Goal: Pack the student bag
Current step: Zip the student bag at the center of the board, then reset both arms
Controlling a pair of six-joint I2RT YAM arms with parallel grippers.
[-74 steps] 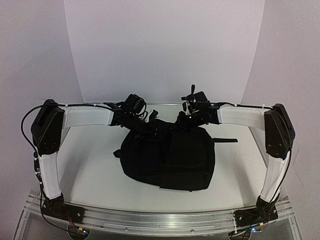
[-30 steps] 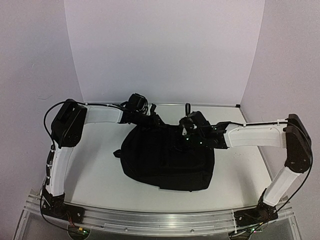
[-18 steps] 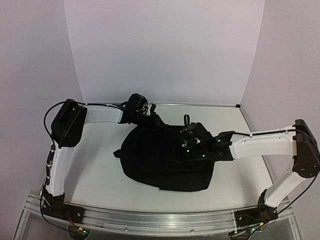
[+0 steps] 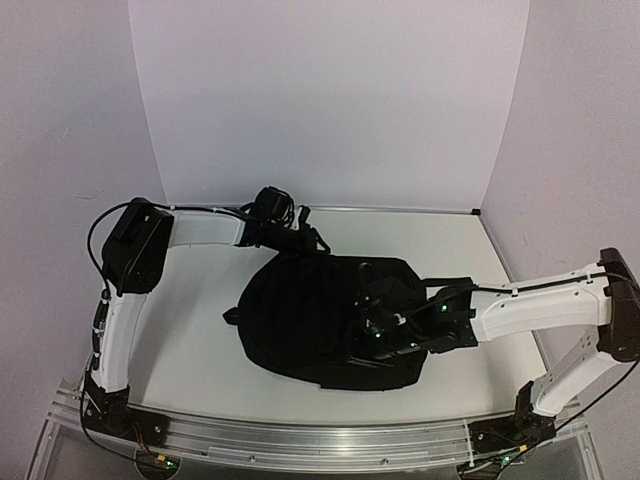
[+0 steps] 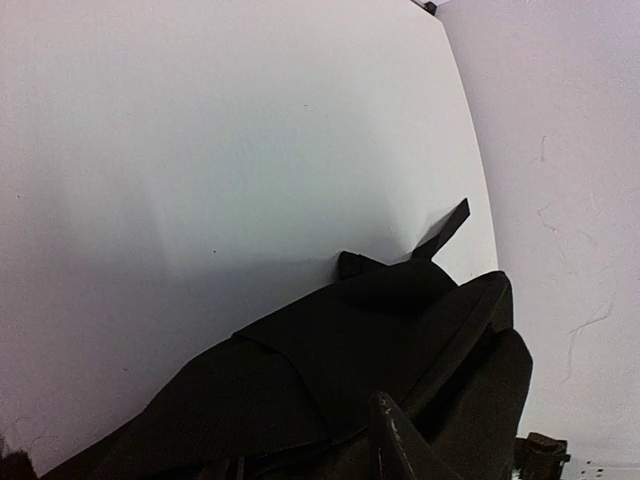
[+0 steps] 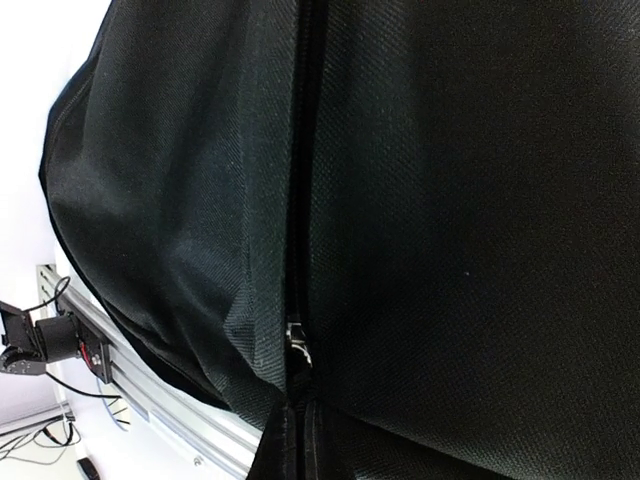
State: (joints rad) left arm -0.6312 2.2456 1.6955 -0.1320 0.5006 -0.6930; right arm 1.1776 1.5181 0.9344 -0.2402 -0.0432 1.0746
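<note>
From above, the student bag (image 4: pixel 300 320) lies flat mid-table (image 4: pixel 200 340), its long axis running roughly 9 to 3 o'clock with the rounded end at 9; the left gripper (image 4: pixel 300 240) sits at its 12 o'clock edge and the right gripper (image 4: pixel 372 320) on its 3 o'clock half, and neither grip can be made out. The left wrist view shows smooth matte black fabric, folded, and a flat webbing end (image 5: pixel 445 228) pointing to 1 o'clock. The right wrist view shows coarse woven black cloth split by a zip seam (image 6: pixel 298 200) running 12 to 6, with a small metal pull (image 6: pixel 297 335).
</note>
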